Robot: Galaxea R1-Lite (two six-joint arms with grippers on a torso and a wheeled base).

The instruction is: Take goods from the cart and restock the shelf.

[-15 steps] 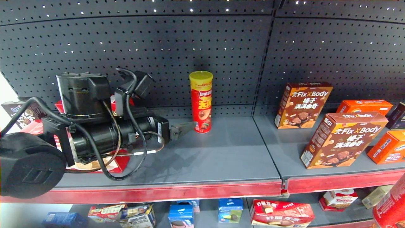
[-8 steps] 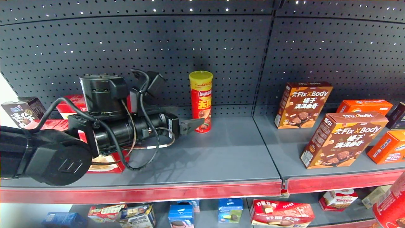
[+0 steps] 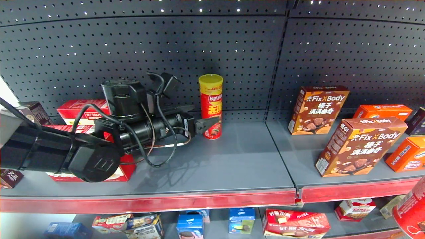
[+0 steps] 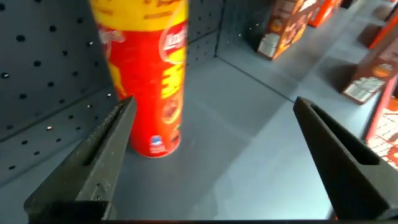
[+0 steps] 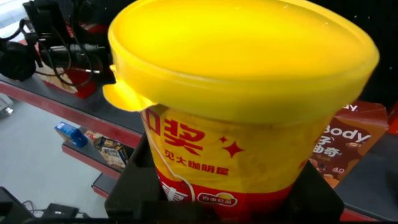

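Left gripper (image 4: 211, 109) nearer shelved red can (image 4: 146, 74)

Red can (image 3: 411, 212) mostly past head view's corner.

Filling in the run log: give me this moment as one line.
left gripper: open, beside upright chip can | right gripper: shut on yellow-lidded container

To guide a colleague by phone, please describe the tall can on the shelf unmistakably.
Find the grey shelf with the red front edge, before the black perforated wall. Near that wall, in the left bay, stands the can. Among boxes, it alone is a red cylinder with a yellow lid.
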